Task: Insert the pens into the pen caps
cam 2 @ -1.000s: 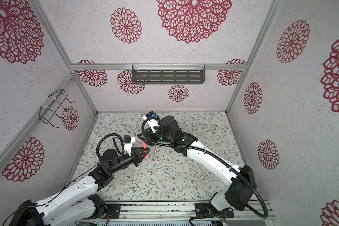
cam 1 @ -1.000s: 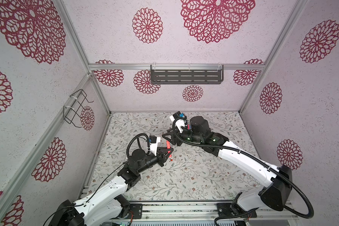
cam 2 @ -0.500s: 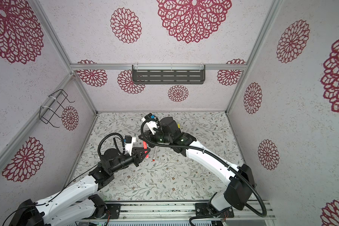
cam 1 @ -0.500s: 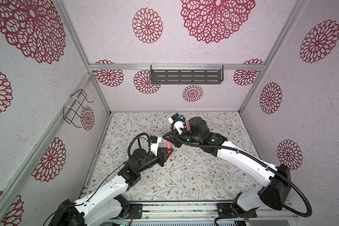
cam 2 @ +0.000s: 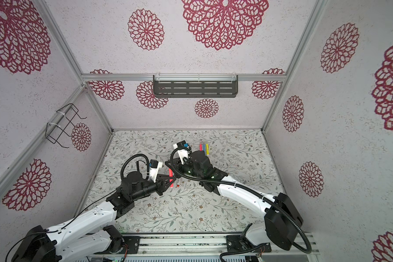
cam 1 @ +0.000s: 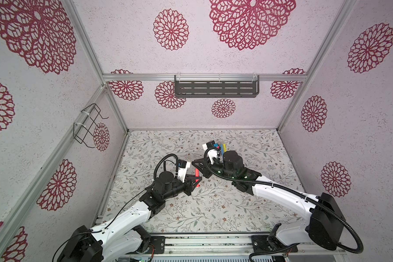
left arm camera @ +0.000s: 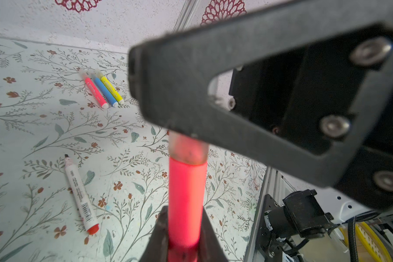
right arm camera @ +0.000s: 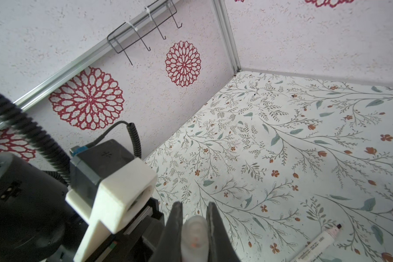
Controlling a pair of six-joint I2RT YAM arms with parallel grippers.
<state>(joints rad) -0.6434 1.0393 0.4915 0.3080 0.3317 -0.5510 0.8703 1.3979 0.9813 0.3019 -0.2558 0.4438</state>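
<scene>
Two grippers meet just left of centre in both top views, above the floral table (cam 1: pixel 213 204). The left gripper (cam 1: pixel 194 181) is clamped on the lower barrel of the neon orange-pink pen (left arm camera: pixel 185 192). The right gripper (right arm camera: pixel 194 211) is closed tight on a pale translucent pen cap (right arm camera: pixel 194 236). In the left wrist view that cap sits over the pen's far end, directly under a dark finger (left arm camera: pixel 179 90) of the right gripper. I cannot tell whether it is fully seated.

Three capped pens lie side by side, touching, towards the back of the table: pink pen (left arm camera: pixel 93 89), blue pen (left arm camera: pixel 103 90), yellow pen (left arm camera: pixel 111 88). One white-barrelled marker (left arm camera: pixel 81 195) with a red end lies alone on the table, near the held pen but apart from it.
</scene>
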